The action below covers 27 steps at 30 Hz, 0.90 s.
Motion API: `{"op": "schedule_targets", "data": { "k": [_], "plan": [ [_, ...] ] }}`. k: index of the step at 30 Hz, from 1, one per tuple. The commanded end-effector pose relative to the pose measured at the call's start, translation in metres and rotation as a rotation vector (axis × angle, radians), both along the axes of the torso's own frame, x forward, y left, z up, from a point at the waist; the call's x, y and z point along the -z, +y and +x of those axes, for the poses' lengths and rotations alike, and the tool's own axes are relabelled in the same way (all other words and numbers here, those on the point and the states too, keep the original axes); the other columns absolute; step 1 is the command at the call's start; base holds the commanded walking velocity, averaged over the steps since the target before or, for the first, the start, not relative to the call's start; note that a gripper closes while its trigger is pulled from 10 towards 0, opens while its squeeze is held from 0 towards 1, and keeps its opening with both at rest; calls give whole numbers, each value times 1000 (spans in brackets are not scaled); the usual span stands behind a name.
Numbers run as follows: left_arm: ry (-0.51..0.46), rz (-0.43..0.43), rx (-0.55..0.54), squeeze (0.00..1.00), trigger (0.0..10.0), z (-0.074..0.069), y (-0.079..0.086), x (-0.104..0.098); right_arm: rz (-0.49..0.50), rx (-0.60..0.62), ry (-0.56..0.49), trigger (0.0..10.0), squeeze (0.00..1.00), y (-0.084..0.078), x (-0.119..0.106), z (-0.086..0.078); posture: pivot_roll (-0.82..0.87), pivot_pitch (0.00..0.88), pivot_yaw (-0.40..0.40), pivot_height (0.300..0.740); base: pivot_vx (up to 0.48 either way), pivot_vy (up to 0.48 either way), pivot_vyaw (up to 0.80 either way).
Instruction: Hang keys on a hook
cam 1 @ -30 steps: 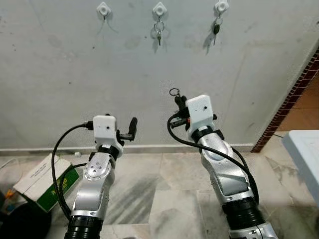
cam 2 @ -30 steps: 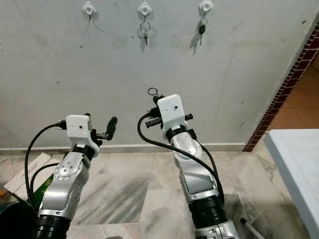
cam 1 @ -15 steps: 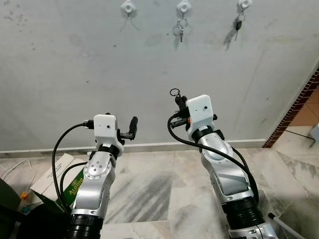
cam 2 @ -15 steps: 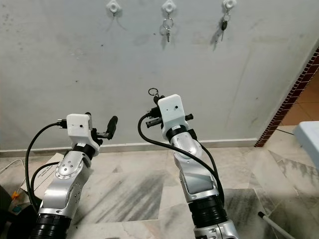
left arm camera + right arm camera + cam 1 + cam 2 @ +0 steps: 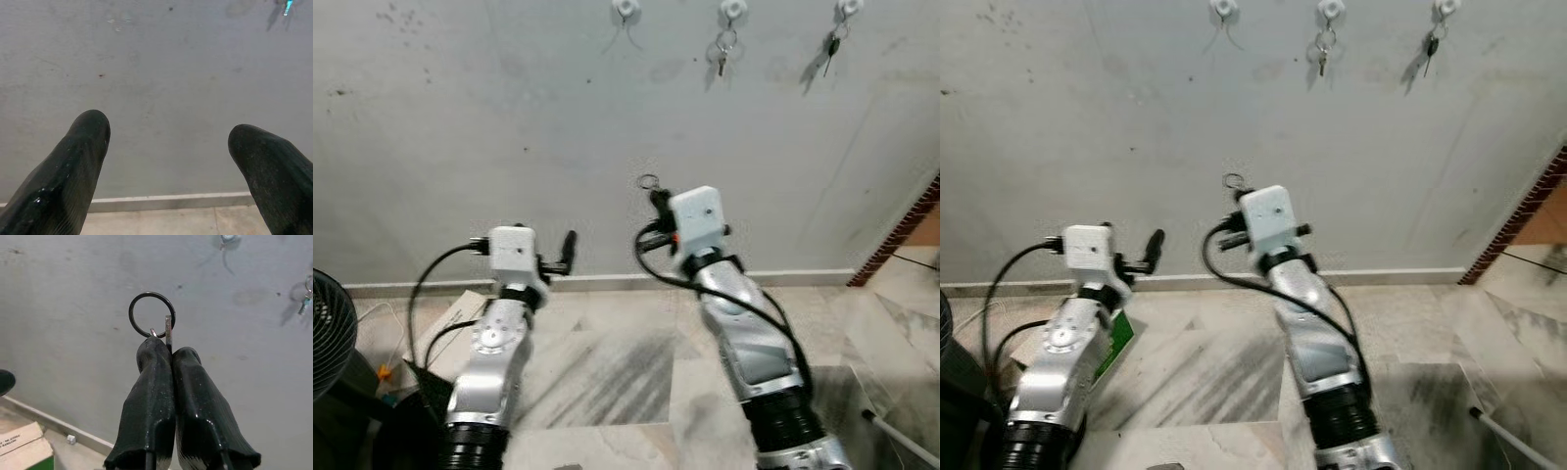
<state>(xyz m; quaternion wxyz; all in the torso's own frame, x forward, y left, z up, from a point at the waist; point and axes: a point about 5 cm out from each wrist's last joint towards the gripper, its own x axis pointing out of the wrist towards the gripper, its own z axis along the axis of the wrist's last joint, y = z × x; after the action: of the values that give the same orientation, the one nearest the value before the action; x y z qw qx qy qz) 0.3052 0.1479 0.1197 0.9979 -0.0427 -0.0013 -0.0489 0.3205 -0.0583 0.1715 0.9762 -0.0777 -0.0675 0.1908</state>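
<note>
Black-ringed metal keys (image 5: 152, 318) sit pinched in the right gripper (image 5: 164, 350); left gripper (image 5: 168, 147) fingers gape, idle; empty white wall hook (image 5: 626, 9) at twelve o'clock, hanging not yet done.

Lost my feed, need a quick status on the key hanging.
Right gripper shut on key ring, raised before the wall. Left gripper open, holding nothing. Leftmost hook free; other two hold keys. Nothing in the way.

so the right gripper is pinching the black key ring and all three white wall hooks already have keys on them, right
Not quite. The right gripper is shut on the black key ring, as the right wrist view shows. But only two of the three white wall hooks carry keys: the middle hook and the right hook. The left eye view shows the left hook bare.
</note>
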Motion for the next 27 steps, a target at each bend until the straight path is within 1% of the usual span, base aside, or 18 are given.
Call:
{"op": "schedule_targets", "data": {
  "k": [1, 3, 10, 14, 23, 26, 27],
  "plan": [
    [-13, -10, 34, 0, 10000, -1, -5, -4, 3, 13, -23, 10000, 0, -4, -6, 1, 29, 70, 34, 740, 0, 0, 0],
    [-15, -8, 45, 0, 10000, -2, -6, -4, 2, 12, -24, 10000, 0, -4, -6, 1, 29, 70, 34, 740, 0, 0, 0],
    [-16, -49, 80, 0, 10000, -3, -9, -4, -2, 10, -23, 10000, 0, -4, -5, 1, 27, 68, 32, 740, 0, 0, 0],
    [-19, -55, 98, 0, 10000, -5, -10, -5, -18, 17, -16, 10000, 0, -12, -1, 0, 29, 66, 31, 740, 0, 0, 0],
    [19, -31, 104, 0, 10000, -21, 4, 6, -72, 61, 12, 10000, 0, -46, 13, -7, 29, 61, 30, 740, 0, 0, 0],
    [27, -27, 101, 0, 10000, -24, 7, 8, -86, 67, 19, 10000, 0, -53, 16, -10, 29, 60, 29, 740, 0, 0, 0],
    [31, -25, 100, 0, 10000, -26, 8, 10, -95, 71, 25, 10000, 0, -57, 18, -11, 29, 60, 29, 740, 0, 0, 0]
  ]
}}
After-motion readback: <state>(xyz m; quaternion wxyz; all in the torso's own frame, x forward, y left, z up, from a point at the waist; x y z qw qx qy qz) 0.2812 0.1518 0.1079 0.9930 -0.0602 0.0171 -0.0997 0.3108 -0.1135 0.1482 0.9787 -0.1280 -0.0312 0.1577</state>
